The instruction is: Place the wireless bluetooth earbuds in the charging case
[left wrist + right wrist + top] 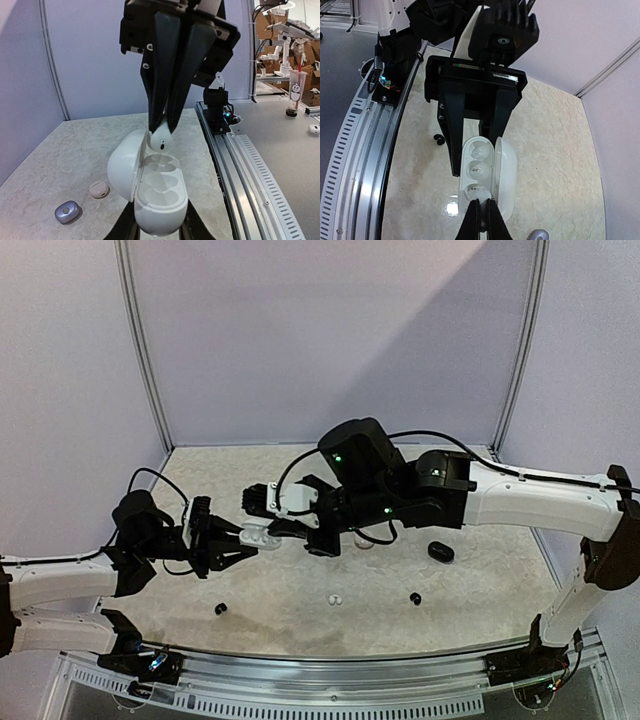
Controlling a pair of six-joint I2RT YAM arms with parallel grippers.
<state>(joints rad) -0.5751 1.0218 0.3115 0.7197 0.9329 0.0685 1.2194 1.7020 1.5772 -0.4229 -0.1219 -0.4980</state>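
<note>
From above, the left claw (243, 543) grasps the open white case (258, 536), held well inside the counter (480, 590) edges. The right claw (282, 531) meets it from the right.

From the left wrist, the right claw pinches a white earbud (161, 139) just above the far socket (160, 161), beside the raised lid (122, 170). This looks like the seating step, and it calls for a short, straight descent clear of the lid.

From the right wrist, the sockets look vacant. The rail (365, 150) lies well left.

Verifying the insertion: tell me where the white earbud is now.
Left wrist view, centre: the white earbud is pinched by the right gripper, just above the open charging case held by the left gripper.
</note>
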